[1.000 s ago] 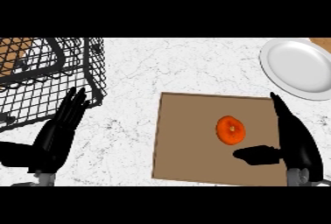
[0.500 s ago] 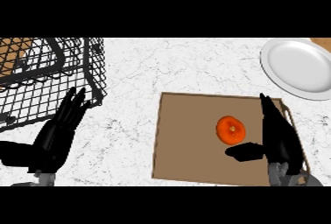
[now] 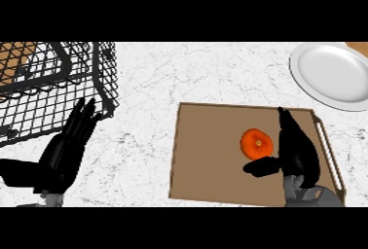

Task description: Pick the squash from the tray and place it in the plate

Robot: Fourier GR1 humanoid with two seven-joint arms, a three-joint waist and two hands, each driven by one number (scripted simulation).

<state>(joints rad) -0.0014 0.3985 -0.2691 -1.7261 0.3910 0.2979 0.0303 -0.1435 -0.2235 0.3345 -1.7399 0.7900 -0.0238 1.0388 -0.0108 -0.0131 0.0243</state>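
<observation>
Straight-fingered right hand (image 3: 296,151) beside, perhaps touching, squash (image 3: 255,142) on tray (image 3: 208,155); left hand (image 3: 64,155) relaxed.

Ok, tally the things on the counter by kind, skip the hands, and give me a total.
Squash: 1
Tray: 1
Plate: 1
Wire basket: 1
Total: 4

The tray (image 3: 208,146) looks matt, perhaps wood; the plate (image 3: 330,73) smooth, glossy.
</observation>
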